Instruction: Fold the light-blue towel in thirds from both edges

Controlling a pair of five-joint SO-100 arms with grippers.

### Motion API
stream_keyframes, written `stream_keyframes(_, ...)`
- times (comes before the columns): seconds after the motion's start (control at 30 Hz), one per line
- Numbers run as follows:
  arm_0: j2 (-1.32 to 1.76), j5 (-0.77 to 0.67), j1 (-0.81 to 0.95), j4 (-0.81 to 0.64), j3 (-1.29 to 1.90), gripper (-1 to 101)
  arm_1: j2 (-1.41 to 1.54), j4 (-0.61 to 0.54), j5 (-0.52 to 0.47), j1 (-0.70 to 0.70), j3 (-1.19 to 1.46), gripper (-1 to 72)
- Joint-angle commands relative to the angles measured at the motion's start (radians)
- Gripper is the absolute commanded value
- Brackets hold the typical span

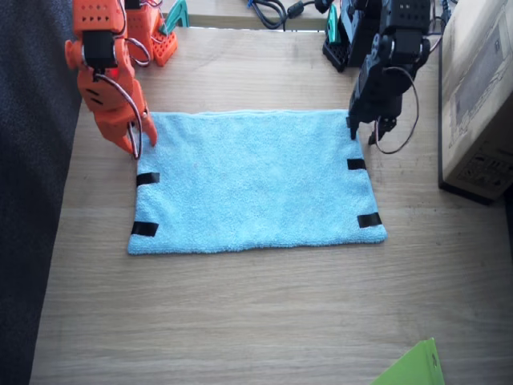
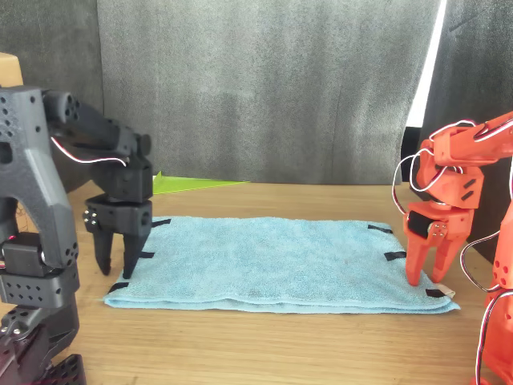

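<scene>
The light-blue towel (image 1: 256, 180) lies flat and doubled over on the wooden table (image 1: 240, 313). Short black tape strips mark its two short edges (image 1: 147, 178) (image 1: 369, 220). My right gripper (image 1: 136, 143), orange, stands at the towel's far corner on one edge, pointing down. In the front view the right gripper (image 2: 429, 271) has its fingers apart, tips at the cloth beside a tape strip. My left gripper (image 1: 359, 128), black, stands at the far corner of the other edge. The front view shows the left gripper (image 2: 117, 263) open too, tips just above the towel (image 2: 272, 269).
A cardboard box (image 1: 479, 96) stands close beside the left arm. A bright green sheet corner (image 1: 413, 367) pokes in at the table's near edge. Cables (image 1: 272, 11) and orange parts (image 1: 160, 40) lie at the far edge. A dark curtain (image 2: 264, 88) hangs behind the table.
</scene>
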Motion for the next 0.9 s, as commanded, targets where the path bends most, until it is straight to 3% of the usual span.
stream_keyframes(0.0, 0.005, 0.015, -0.009, 0.009, -0.018, 8, -0.003, -0.017, 0.014, 0.023, -0.003, 21.2)
stream_keyframes(0.1, -0.003, 0.026, -0.023, 0.014, -0.02, 1, -0.003, -0.017, 0.012, 0.02, 0.0, 18.6)
stream_keyframes(0.13, -0.003, 0.029, -0.026, 0.015, -0.018, 0, -0.003, -0.018, 0.012, 0.02, 0.0, 15.2)
stream_keyframes(0.2, 0.0, 0.029, -0.032, 0.015, -0.012, 0, -0.003, -0.021, 0.015, 0.02, 0.0, 1.8)
stream_keyframes(0.23, 0.003, 0.029, -0.034, 0.015, -0.009, 0, -0.003, -0.021, 0.017, 0.02, 0.002, 0.1)
stream_keyframes(0.87, 0.083, 0.038, 0.0, 0.017, 0.028, 0, 0.127, 0.009, 0.012, 0.055, 0.035, 0.1)
